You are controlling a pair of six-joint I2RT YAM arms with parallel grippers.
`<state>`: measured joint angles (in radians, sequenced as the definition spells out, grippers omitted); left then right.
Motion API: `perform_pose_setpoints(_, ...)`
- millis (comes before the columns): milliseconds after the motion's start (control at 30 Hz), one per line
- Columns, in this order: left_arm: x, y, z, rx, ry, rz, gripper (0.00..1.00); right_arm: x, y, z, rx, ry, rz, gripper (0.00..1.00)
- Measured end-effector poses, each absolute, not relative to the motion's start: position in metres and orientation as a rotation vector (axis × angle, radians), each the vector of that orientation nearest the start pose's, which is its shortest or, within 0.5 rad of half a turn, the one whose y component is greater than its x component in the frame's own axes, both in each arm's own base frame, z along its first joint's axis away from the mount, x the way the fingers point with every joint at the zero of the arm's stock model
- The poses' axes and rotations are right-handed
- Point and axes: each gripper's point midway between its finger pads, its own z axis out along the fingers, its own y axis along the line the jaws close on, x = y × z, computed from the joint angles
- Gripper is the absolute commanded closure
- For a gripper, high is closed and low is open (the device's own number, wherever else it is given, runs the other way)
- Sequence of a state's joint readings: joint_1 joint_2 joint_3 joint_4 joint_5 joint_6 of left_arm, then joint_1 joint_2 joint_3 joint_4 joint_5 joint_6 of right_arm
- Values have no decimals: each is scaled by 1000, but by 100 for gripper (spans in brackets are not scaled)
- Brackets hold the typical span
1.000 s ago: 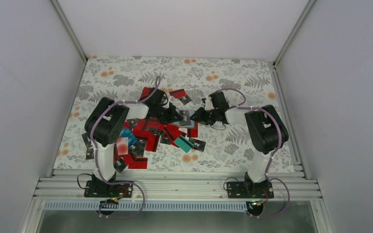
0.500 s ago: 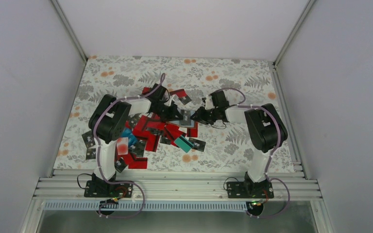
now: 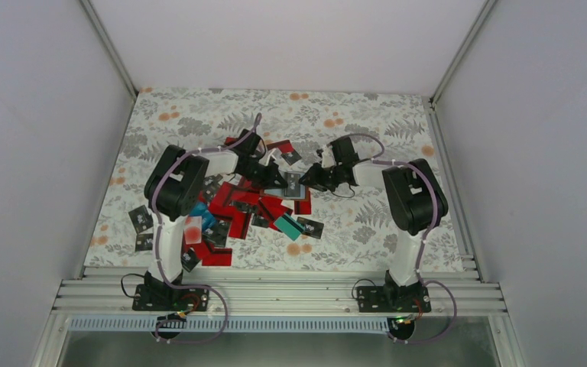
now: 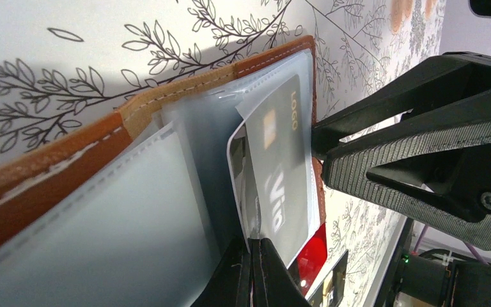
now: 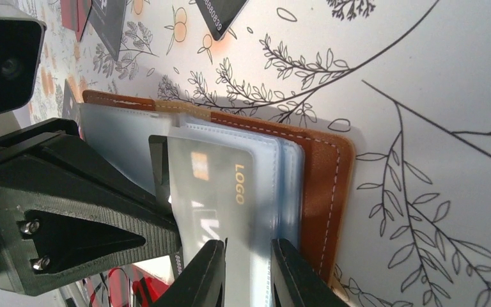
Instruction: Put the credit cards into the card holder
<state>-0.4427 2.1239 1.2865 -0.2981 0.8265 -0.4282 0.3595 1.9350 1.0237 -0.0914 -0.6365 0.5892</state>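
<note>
To the near-left of the left gripper (image 3: 275, 178), heaped on the flowered cloth (image 3: 199, 115): the credit cards (image 3: 233, 212), mostly red and black, one teal at the heap's right end, many overlapping. Left gripper with fingers pressed tight together, tips against the edge of a clear pocket leaf; leaf pinched or merely touched, cannot tell. Straight ahead of those tips, lying open on the cloth between the two grippers: the card holder (image 4: 51, 169), brown with pale stitching, its greyish clear pockets fanned up off the cover. Inside the raised pocket, seen through the plastic, a grey card (image 5: 220, 192) with LOGO in gold along one end. Opposite, facing the left gripper tip to tip across the holder: the right gripper (image 5: 248, 272), jaws narrow, both fingertips resting on top of the holder at the edge of that raised pocket, not clamped round it and the card within. Beyond the right gripper's fingertips, past the holder's stitched edge, bare cloth and a few more black cards lying flat, apart from the holder.
</note>
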Motion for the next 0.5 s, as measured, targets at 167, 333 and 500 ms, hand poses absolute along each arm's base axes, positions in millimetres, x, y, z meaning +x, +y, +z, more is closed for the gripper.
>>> perform_pose_setpoints(167,350,-307,23,291,2785,-1392,98,365,246,24,35,2706,1145,78)
perform_pose_setpoints(333,354,-310,23,288,2796,-1400,98,368,245,25,29,2706,1140,78)
perform_pose_setpoints(500,356,-313,22,290,2795,-1423,97,369,243,25,20,2706,1135,79)
